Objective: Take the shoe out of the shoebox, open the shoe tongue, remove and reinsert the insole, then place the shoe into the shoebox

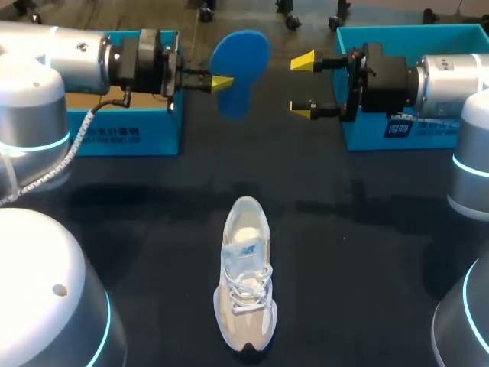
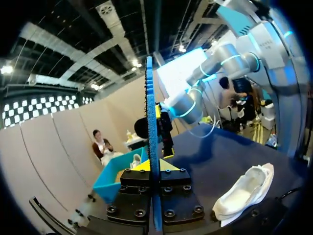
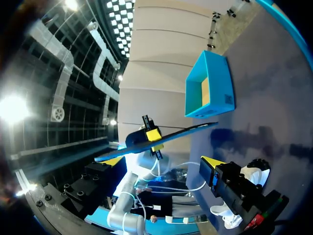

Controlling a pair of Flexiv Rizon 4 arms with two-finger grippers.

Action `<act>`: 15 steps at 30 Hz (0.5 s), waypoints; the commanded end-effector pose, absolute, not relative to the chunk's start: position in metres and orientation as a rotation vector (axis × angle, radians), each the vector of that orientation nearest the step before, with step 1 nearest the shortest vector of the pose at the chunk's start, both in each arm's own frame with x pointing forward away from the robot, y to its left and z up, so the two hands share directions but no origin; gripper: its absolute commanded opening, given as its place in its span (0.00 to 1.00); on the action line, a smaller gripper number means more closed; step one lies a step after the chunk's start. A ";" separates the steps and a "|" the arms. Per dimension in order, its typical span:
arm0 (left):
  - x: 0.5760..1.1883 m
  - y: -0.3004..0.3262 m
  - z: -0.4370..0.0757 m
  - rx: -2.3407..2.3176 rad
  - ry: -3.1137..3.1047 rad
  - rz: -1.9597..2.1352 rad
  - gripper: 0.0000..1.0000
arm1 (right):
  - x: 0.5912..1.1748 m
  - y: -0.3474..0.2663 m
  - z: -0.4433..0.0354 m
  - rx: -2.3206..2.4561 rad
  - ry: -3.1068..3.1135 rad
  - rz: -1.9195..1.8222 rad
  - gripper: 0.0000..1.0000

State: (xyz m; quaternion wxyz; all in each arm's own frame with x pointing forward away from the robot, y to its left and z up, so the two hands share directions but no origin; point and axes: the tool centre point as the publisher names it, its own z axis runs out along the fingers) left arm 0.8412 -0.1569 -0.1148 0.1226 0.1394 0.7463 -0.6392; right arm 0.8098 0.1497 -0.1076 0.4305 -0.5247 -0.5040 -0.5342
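left gripper (image 1: pixel 220 82): you have it clamped on the insole, both fingers pressing it from two sides. Its arm comes in from the left over the far part of the desk.
right gripper (image 1: pixel 303 86): its fingers stand wide apart with nothing between them. It points at the insole from the right, near it but not touching.
insole (image 1: pixel 241 69): blue, held up in the air between your two grippers, with its flat face turned toward the head camera. From the left wrist you see it edge-on, standing up out of the fingers. From the right wrist it is a thin dark strip ahead of the open fingers.
shoe (image 1: pixel 246 283): pale with white laces, standing on its sole in the near middle of the desk. Its toe points toward the near edge and its heel toward the grippers. The mouth shows a light inside. It is well apart from both grippers and outside both boxes.
left box (image 1: pixel 126 134): blue, open on top, at the far left of the desk, partly under your left arm.
right box (image 1: pixel 357 134): blue, open on top, at the far right of the desk, partly hidden by your right arm.
desk (image 1: pixel 137 222): a dark surface carrying the shoe and the two boxes.
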 end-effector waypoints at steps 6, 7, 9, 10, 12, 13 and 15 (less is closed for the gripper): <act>0.830 -0.156 -0.113 -0.086 2.578 -1.721 0.00 | 0.810 0.150 -0.107 -1.314 -1.261 -1.327 1.00; 0.830 -0.154 -0.113 -0.143 2.633 -1.747 0.00 | 0.810 0.150 -0.107 -1.314 -1.261 -1.327 1.00; 0.827 -0.149 -0.114 -0.229 2.710 -1.777 0.00 | 0.810 0.150 -0.107 -1.314 -1.261 -1.327 1.00; 0.826 -0.146 -0.114 -0.264 2.762 -1.811 0.00 | 0.810 0.150 -0.107 -1.314 -1.261 -1.327 1.00; 0.821 -0.143 -0.114 -0.325 2.842 -1.865 0.00 | 0.810 0.150 -0.107 -1.314 -1.261 -1.327 1.00; 0.818 -0.141 -0.114 -0.346 2.869 -1.903 0.00 | 0.810 0.150 -0.107 -1.314 -1.261 -1.327 1.00; 0.812 -0.137 -0.114 -0.449 2.910 -1.979 0.00 | 0.810 0.150 -0.107 -1.314 -1.261 -1.327 1.00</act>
